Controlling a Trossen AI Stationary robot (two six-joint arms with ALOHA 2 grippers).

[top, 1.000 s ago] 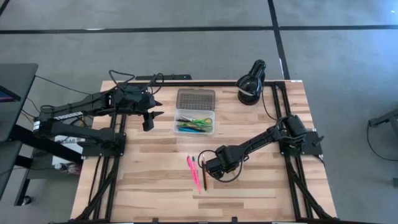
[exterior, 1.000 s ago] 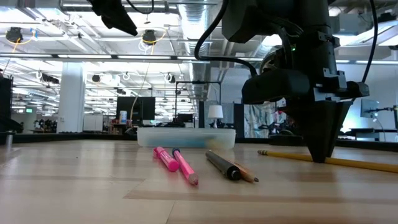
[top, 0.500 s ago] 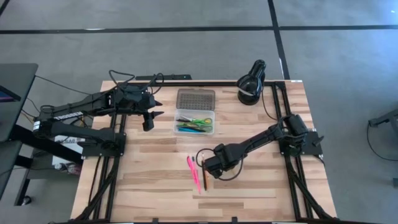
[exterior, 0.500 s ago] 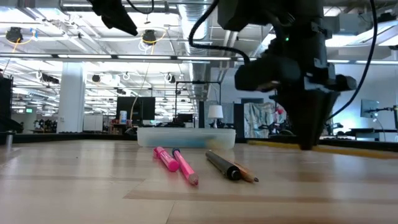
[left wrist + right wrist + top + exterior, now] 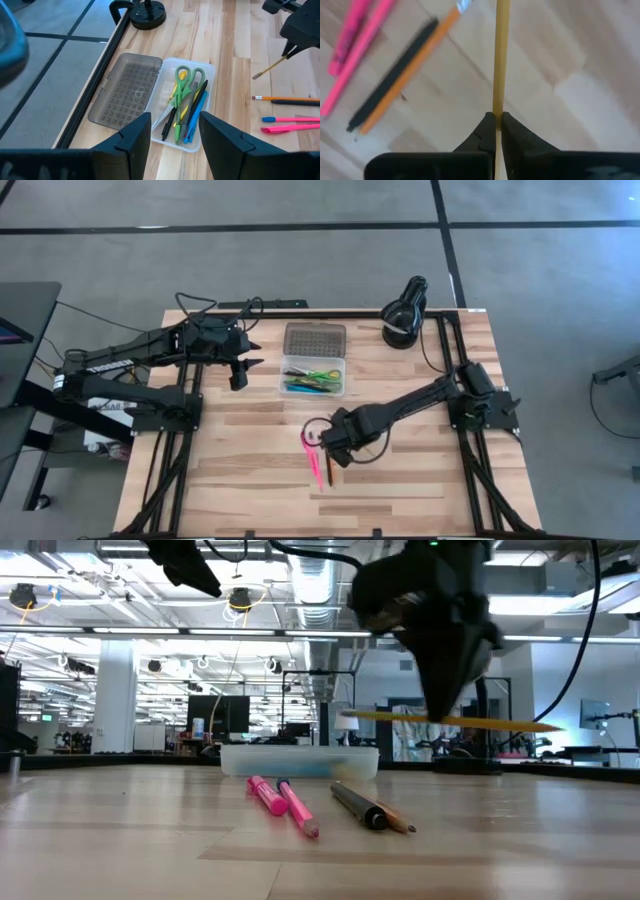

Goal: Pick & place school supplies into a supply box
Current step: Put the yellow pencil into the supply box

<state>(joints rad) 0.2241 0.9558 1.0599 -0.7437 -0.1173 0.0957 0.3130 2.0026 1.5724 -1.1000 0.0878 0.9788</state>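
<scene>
My right gripper hangs above the table's middle, shut on a yellow pencil. Below it on the wood lie two pink markers, a black pen and an orange pencil. Farther back stands the clear supply box, holding green-handled scissors and several pens. Its grey dotted lid lies open on the far side. My left gripper is open, held high to the left of the box, with nothing between its fingers. My right gripper pinches the yellow pencil's shaft between its two fingers, roughly midway along its length. The fingers point down from above and lie across the pencil. The pencil sticks out on both sides, nearly level and lifted clear of the table.
A black round desk lamp stands at the far right corner, its cable running along the right edge. Black frame rails run along the table's left and right sides. Bare wood lies near the front edge.
My right gripper has risen, gone a little toward the table's left edge and rolled about its own axis, staying shut. The yellow pencil, which lay on the table, is now lifted clear, has turned about and hangs nearly level.
</scene>
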